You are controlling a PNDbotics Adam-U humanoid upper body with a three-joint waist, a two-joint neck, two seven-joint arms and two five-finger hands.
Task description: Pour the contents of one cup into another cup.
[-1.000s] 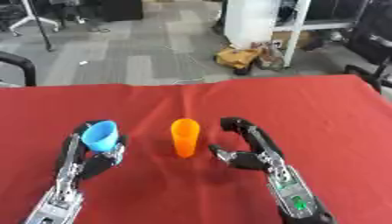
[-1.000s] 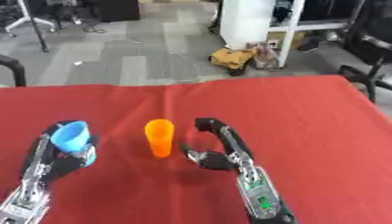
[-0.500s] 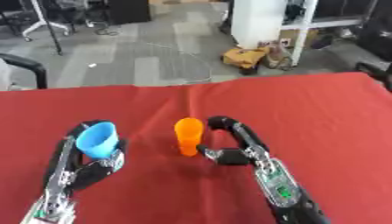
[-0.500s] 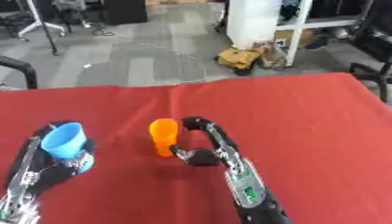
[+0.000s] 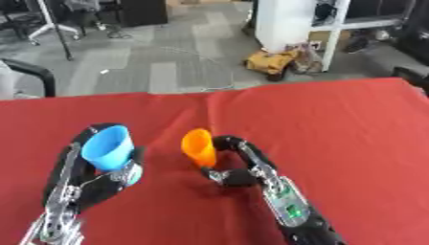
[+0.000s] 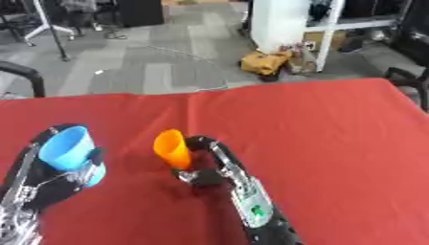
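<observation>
- In the left eye view, we are holding the blue cup [image 5: 107, 147] in our left hand [image 5: 88, 179]. The fingers are curling around its lower part, and the open mouth is tilting up and a little toward our left side.
- In the same view, our right hand [image 5: 239, 167] is grasping the orange cup [image 5: 198, 147]. The fingers are wrapping behind it and the thumb is closing low in front. The cup is sitting at the top of the hand, with its long axis leaning to the left, so the mouth is facing the blue cup.
- We are judging that the pour is turning on this one relation: the orange cup is lying just to the right of the blue cup, the two are apart, and the blue cup's mouth is higher than the orange cup's. The right hand is the nearer one to the gap, so it probably needs to lift and tip more over the blue rim.
- In the right eye view, we are seeing the same grasp. Both hands are working above the red tablecloth [image 6: 335, 143]. We cannot tell whether the orange cup is holding anything inside.
- We are thinking the risk is spilling beside the blue cup, because the rims are not yet meeting.
</observation>
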